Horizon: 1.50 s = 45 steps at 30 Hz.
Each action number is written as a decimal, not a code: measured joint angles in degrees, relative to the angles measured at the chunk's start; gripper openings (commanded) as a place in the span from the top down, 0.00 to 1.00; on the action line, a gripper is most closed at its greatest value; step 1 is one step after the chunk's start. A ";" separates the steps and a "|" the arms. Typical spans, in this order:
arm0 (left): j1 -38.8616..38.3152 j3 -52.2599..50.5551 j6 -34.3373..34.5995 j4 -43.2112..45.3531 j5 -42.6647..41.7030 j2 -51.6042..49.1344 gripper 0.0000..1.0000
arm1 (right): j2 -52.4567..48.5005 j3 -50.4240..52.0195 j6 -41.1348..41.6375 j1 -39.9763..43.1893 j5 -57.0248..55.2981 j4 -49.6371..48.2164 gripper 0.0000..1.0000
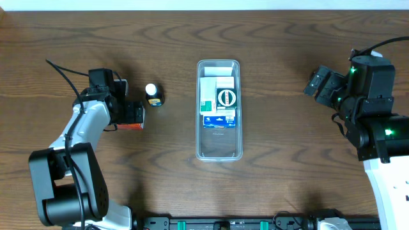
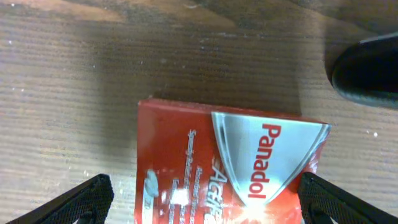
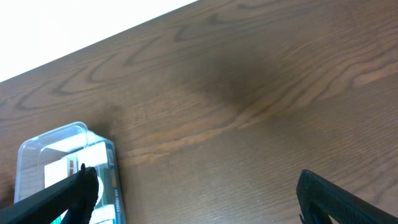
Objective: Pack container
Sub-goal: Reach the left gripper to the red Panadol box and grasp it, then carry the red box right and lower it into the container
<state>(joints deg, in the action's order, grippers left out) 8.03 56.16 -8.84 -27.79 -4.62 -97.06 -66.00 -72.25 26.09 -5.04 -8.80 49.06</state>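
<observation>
The clear plastic container (image 1: 219, 148) stands in the middle of the table, long side running front to back. It holds several small boxes, white, green and blue, in its far half. It also shows in the right wrist view (image 3: 37, 146). A red Panadol box (image 2: 224, 168) lies flat on the table at the left, also seen from overhead (image 1: 130, 126). My left gripper (image 2: 202, 190) is open and straddles the box; the right finger is at its edge, the left finger apart from it. My right gripper (image 3: 199, 190) is open and empty over bare table at the right (image 1: 317, 83).
A small dark bottle with a white cap (image 1: 152, 94) stands just right of the left gripper (image 1: 133, 112), between it and the container. It shows as a dark shape at the upper right in the left wrist view (image 2: 367, 71). The table's far edge is well behind.
</observation>
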 measured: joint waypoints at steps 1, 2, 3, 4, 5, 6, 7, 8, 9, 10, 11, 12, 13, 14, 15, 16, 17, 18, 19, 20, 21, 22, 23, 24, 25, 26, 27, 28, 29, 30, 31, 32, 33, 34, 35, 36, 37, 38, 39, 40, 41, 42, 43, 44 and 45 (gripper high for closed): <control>0.00 -0.11 0.00 -0.52 0.07 0.63 0.04 | 0.00 0.00 0.00 0.00 0.00 0.00 0.01; 0.00 -0.24 0.00 -0.87 0.09 1.27 0.04 | 0.00 0.00 0.00 0.00 0.00 0.00 0.01; 0.00 -0.31 0.00 -1.31 0.09 2.05 0.04 | 0.00 0.00 0.00 0.00 0.00 0.00 0.01; 0.00 -0.31 0.02 -1.66 0.11 2.89 0.04 | 0.00 0.00 0.00 0.00 0.00 0.00 0.01; 0.00 -0.31 0.00 -1.84 0.11 3.43 0.04 | 0.00 0.00 0.00 0.00 0.00 0.00 0.01; 0.00 -0.31 0.02 -2.01 0.09 3.89 0.04 | 0.00 0.00 0.00 0.00 0.00 0.02 0.01; 0.00 -0.31 0.00 -2.14 0.02 4.13 0.04 | 0.00 0.00 0.00 0.00 0.00 0.02 0.01; 0.00 -0.31 0.00 -2.21 -0.13 4.17 0.04 | 0.00 0.00 0.00 0.00 0.00 0.02 0.01; 0.00 -0.31 -0.02 -2.21 -0.42 4.17 0.04 | 0.00 0.00 0.00 0.00 0.00 0.02 0.01; 0.00 -0.31 -0.20 -2.21 -0.92 4.15 0.04 | 0.00 0.00 0.00 0.00 0.00 0.02 0.01; 0.00 -0.31 -0.28 -2.21 -1.29 4.15 0.03 | 0.00 0.00 0.00 0.00 0.00 0.02 0.01; 0.00 -0.31 -0.48 -2.21 -1.68 4.15 0.03 | 0.00 0.00 0.00 0.00 0.00 0.02 0.01; 0.00 -0.31 -0.63 -2.23 -2.03 4.15 0.03 | 0.00 0.00 0.00 0.00 0.00 0.02 0.01; 0.00 -0.33 -0.79 -2.23 -2.34 4.09 0.03 | 0.00 0.00 0.00 0.00 0.00 0.02 0.01; 0.00 -0.33 -0.98 -2.21 -2.58 4.04 0.03 | 0.00 0.00 0.00 0.00 0.00 0.02 0.01; 0.00 -0.31 -1.25 -2.21 -2.75 3.91 0.03 | 0.00 0.00 0.00 0.00 0.00 0.02 0.01; 0.00 -0.31 -1.55 -2.12 -2.82 3.76 0.03 | 0.00 0.00 0.00 0.00 0.00 0.02 0.01; 0.00 -0.33 -1.75 -1.86 -2.93 3.52 0.03 | 0.00 0.00 0.00 0.00 0.00 0.02 0.01; 0.00 -0.37 -1.81 -1.64 -2.95 3.34 0.03 | 0.00 0.00 0.00 0.00 0.00 0.02 0.01; 0.00 -0.44 -1.95 -1.33 -2.95 3.06 0.04 | 0.00 0.00 0.00 0.00 0.00 0.02 0.01; 0.00 -0.48 -1.97 -1.01 -2.95 2.71 0.04 | 0.00 0.00 0.00 0.00 0.00 0.02 0.01; 0.00 -0.50 -2.01 -0.68 -2.95 2.19 0.04 | 0.00 0.00 0.00 0.00 0.00 0.02 0.01; 0.00 -0.50 -2.08 -0.28 -2.91 1.36 0.04 | 0.00 0.00 0.00 0.00 0.00 0.02 0.01; 0.00 -0.50 -2.12 -0.15 -2.84 0.61 0.04 | 0.00 0.00 0.00 0.00 0.00 0.02 0.01; 0.00 -0.55 -2.14 0.04 -2.71 -0.11 0.04 | 0.00 0.00 0.00 0.00 0.00 0.02 0.01; 0.00 -0.63 -2.16 0.37 -2.69 -0.79 0.04 | 0.00 0.00 0.00 0.00 0.00 0.02 0.01; 0.00 -0.74 -2.14 0.87 -2.71 -1.57 0.04 | 0.00 0.00 0.00 0.00 -0.02 0.02 0.01; 0.00 -0.79 -2.16 1.07 -2.69 -2.10 0.04 | 0.00 0.00 0.00 0.00 0.00 0.02 0.01; 0.00 -0.85 -2.16 1.22 -2.69 -2.58 0.06 | 0.00 0.00 0.00 0.00 0.00 0.02 0.01; 0.00 -0.92 -2.14 1.29 -2.67 -3.13 0.10 | 0.00 0.00 0.00 0.00 0.00 0.02 0.01; 0.00 -0.94 -2.21 1.31 -2.67 -3.56 0.14 | 0.00 0.00 0.00 0.00 0.00 0.02 0.01; 0.00 -0.94 -2.43 1.33 -2.67 -3.96 0.18 | 0.00 0.00 0.00 0.00 0.00 0.02 0.01; 0.00 -0.94 -2.38 1.38 -2.67 -4.17 0.22 | 0.00 0.00 0.00 0.00 0.00 0.04 0.01; 0.00 -0.94 -2.49 1.38 -2.71 -4.13 0.23 | 0.00 0.00 0.02 0.00 0.00 0.02 0.01; 0.00 -0.94 -2.43 1.36 -2.73 -3.96 0.24 | 0.00 0.00 0.00 0.00 0.00 0.04 0.01; 0.00 -0.94 -2.47 1.33 -2.71 -3.87 0.24 | 0.00 0.00 0.00 0.00 0.00 0.02 0.01; 0.00 -0.94 -2.47 1.25 -2.71 -3.72 0.25 | 0.00 0.00 0.00 0.00 0.00 0.04 0.01; 0.00 -0.96 -2.34 1.16 -2.69 -3.52 0.25 | 0.00 0.00 0.00 0.00 0.00 0.04 0.01; 0.00 -0.98 -2.10 0.92 -2.67 -3.19 0.25 | 0.00 0.00 0.00 0.00 0.00 0.04 0.01; 0.00 -1.09 -1.84 0.66 -2.60 -2.40 0.25 | 0.00 0.00 0.00 0.00 -0.02 0.04 0.01; 0.00 -1.18 -1.70 0.33 -2.54 -1.46 0.25 | 0.00 0.00 0.00 0.00 -0.02 0.04 0.01; 0.00 -1.22 -1.66 -0.33 -2.47 -0.07 0.25 | 0.00 0.00 0.00 0.00 0.00 0.04 0.01; 0.00 -1.25 -1.55 -1.01 -2.43 2.23 0.25 | 0.00 0.00 0.00 0.00 0.00 0.04 0.01; 0.00 -1.25 -1.44 -1.44 -2.45 4.13 0.25 | 0.00 0.00 0.00 0.00 0.00 0.04 0.01; 0.00 -1.25 -1.31 -1.81 -2.47 6.54 0.25 | 0.00 0.00 0.00 0.00 -0.02 0.02 0.01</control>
<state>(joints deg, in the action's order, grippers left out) 8.03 54.92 -10.15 -29.61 -7.09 -90.52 -66.00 -72.25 26.09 -5.04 -8.82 49.08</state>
